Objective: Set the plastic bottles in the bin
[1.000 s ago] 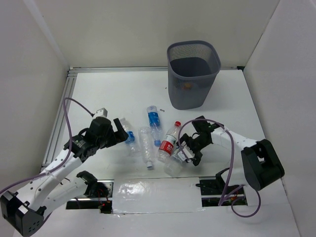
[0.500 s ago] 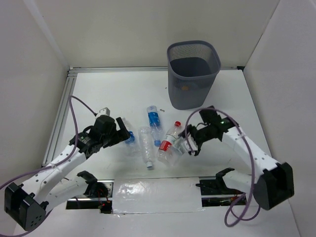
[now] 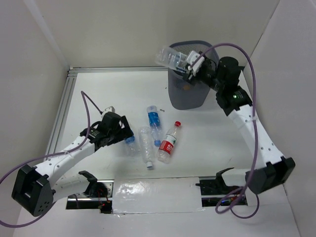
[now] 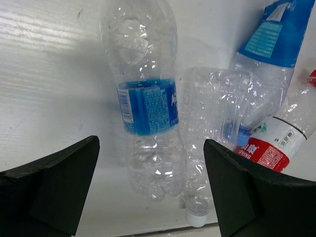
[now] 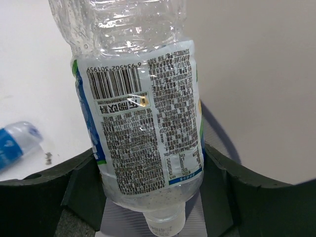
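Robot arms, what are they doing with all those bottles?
They are tidying plastic bottles into the bin. The right gripper holds a green-white labelled bottle up by the bin's rim, not yet dropped. The left gripper is open over a blue-labelled bottle lying on the table. Next to it lie an unlabelled bottle, a second blue-labelled bottle and a red-labelled bottle.

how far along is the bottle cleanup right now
No bottle shows inside the bin yet. In hand: the right end effector grips the green-white bottle above the bin's rim. To do: four more lie on the table, including the red-capped bottle; the open left end effector hovers over the blue-labelled bottle beside the unlabelled bottle.
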{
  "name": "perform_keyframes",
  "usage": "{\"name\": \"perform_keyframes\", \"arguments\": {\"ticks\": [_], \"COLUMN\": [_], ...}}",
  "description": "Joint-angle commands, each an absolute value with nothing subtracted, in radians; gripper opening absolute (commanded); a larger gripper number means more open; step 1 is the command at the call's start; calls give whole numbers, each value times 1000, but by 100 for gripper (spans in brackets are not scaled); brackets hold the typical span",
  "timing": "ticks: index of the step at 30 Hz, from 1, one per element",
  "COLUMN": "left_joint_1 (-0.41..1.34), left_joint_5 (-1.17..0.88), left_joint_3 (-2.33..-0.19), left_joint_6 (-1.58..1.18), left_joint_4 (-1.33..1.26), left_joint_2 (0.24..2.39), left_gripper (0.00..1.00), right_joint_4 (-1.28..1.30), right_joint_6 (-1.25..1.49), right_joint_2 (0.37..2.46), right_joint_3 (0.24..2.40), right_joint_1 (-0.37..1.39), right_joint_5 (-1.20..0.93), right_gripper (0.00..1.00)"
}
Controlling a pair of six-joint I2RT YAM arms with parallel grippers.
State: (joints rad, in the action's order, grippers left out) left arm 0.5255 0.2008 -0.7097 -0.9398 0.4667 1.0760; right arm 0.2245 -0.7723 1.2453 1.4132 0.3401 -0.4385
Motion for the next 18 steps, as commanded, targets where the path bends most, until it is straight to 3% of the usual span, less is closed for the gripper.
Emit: {"name": "perform_keyframes", "arguments": {"ticks": [1, 2, 4, 7, 15, 18], "left_joint_1": [494, 494, 482, 472, 472, 472], "left_joint_5": [210, 210, 210, 210, 210, 201], "left_joint_3": [-699, -699, -689, -680, -689, -698], "left_joint_6": [-897, -897, -888, -888, -888, -879], "left_joint_4": [388, 388, 377, 377, 318, 295], "left_joint_2": [1095, 1109, 1134, 1158, 1267, 1343], "left_gripper": [100, 100, 100, 100, 100, 96], "right_joint_4": [107, 118, 169, 245, 167, 167], "right_joint_6": [-637, -626, -615, -583, -402, -354], "right_joint_2": [1339, 1395, 1455, 1542, 1393, 1330], "right_joint_3": [1469, 1515, 1566, 1658, 1574, 1549], "right_joint_1": [276, 267, 232, 204, 114, 91], "right_joint_5": [-291, -282, -297, -324, -524, -595], "right_gripper": [40, 41, 59, 100, 100, 100]}}
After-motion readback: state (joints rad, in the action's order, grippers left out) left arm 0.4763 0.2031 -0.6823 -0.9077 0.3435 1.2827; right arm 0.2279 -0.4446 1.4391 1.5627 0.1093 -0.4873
